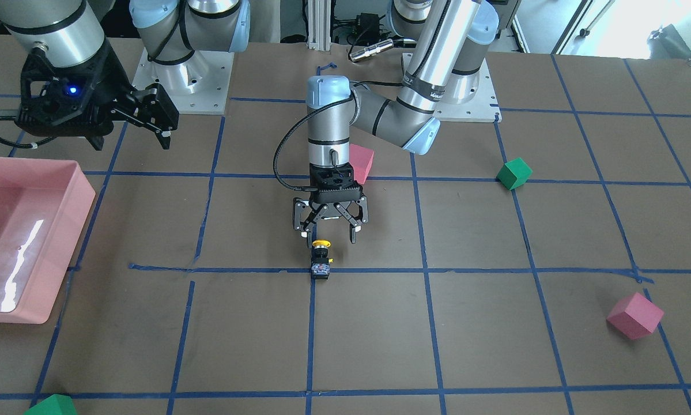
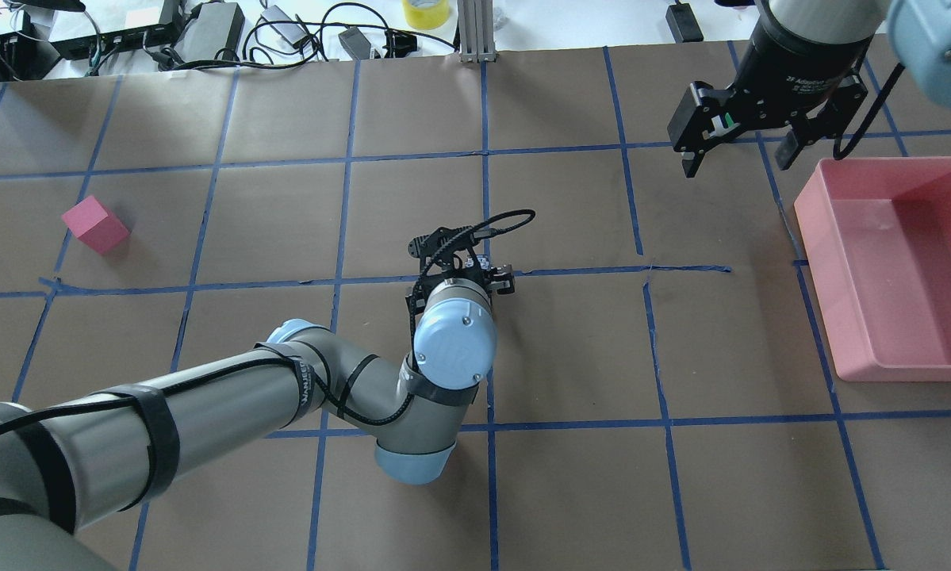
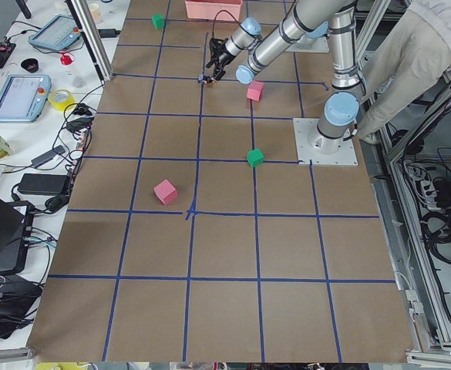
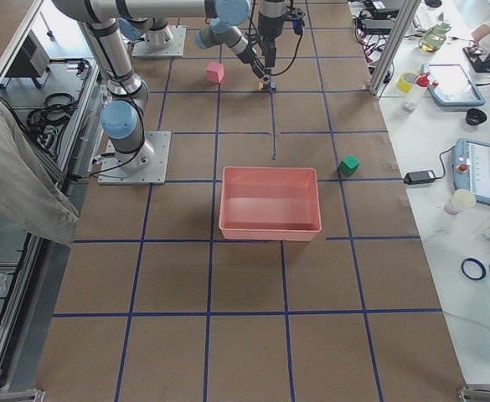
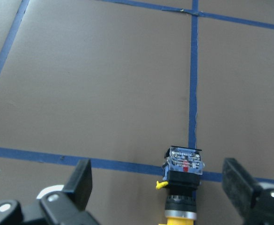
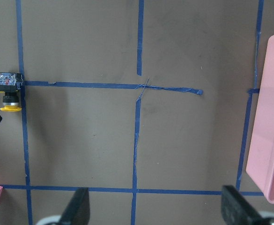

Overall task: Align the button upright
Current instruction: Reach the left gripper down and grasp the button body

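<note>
Jaws spread on both arms, left's over the lying button [image 1: 320,260], pink cube [image 1: 363,161] behind.

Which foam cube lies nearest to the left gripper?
The pink cube partly hidden behind the left gripper; the other pink cube and green cubes lie far away.

My left arm [image 2: 221,392] was a silvery-grey tube with pale blue joint caps [image 2: 454,342], and small screws were set in the cap above the tool. Black straps [image 2: 156,432] bound a black cable [image 1: 276,158] along it, which curved in a loop beside the wrist. My left gripper [image 1: 329,235] was a black linkage with black fingertip pads. Behind my right gripper [image 2: 735,161] sat a black collar with white lettering [image 2: 810,80], and a blue light [image 1: 72,90] glowed on the black camera mount.
</note>
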{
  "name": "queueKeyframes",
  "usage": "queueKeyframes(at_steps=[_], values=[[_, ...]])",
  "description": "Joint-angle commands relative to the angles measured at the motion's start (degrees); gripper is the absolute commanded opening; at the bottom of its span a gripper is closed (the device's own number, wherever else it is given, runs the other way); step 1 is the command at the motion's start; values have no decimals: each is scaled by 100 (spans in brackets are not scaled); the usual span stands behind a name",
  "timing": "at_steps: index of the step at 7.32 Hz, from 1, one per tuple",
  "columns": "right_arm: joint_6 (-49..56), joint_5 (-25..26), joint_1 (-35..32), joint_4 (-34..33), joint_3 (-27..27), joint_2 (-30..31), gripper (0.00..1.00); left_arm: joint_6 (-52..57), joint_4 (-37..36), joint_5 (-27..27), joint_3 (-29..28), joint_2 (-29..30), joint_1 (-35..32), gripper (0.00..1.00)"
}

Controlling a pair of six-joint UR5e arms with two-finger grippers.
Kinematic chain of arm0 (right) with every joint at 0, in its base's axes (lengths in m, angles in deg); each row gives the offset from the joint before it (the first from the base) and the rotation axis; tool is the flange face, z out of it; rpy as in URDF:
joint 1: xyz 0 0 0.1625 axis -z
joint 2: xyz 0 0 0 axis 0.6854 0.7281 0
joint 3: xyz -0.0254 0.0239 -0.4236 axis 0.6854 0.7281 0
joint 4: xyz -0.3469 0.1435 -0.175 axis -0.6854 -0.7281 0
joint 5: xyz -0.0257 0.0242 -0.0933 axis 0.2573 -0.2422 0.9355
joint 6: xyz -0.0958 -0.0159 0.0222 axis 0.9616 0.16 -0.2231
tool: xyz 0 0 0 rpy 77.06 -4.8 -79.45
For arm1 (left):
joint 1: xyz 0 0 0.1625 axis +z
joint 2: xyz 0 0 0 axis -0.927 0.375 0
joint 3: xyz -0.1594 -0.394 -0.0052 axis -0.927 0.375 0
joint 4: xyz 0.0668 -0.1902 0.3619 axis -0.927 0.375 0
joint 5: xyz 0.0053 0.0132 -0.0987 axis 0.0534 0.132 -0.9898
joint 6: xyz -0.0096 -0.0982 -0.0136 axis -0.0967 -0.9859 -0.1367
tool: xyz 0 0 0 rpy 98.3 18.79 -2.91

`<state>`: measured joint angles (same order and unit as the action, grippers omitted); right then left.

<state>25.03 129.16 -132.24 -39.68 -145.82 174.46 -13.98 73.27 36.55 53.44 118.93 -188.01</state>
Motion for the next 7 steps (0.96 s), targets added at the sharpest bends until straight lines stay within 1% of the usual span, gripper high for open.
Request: queueKeyframes(at_steps=[1, 2, 4, 5, 6, 7], values=[[-113, 24, -199, -74, -6, 4, 100, -96, -424, 142, 18, 297, -142, 94], [-96, 24, -173, -75, -24, -31, 100, 9, -619, 81, 36, 419, -142, 95], [-78, 24, -164, -75, -33, -32, 100, 552, -708, -33, 44, 543, -142, 94], [-43, 33, -164, -75, -33, -32, 100, 598, -709, -60, 27, 561, -142, 90], [-43, 42, -164, -75, -33, -32, 100, 755, -709, -60, 27, 561, -142, 70], [-43, 42, -164, -75, -33, -32, 100, 983, -700, -42, 27, 535, -142, 54]])
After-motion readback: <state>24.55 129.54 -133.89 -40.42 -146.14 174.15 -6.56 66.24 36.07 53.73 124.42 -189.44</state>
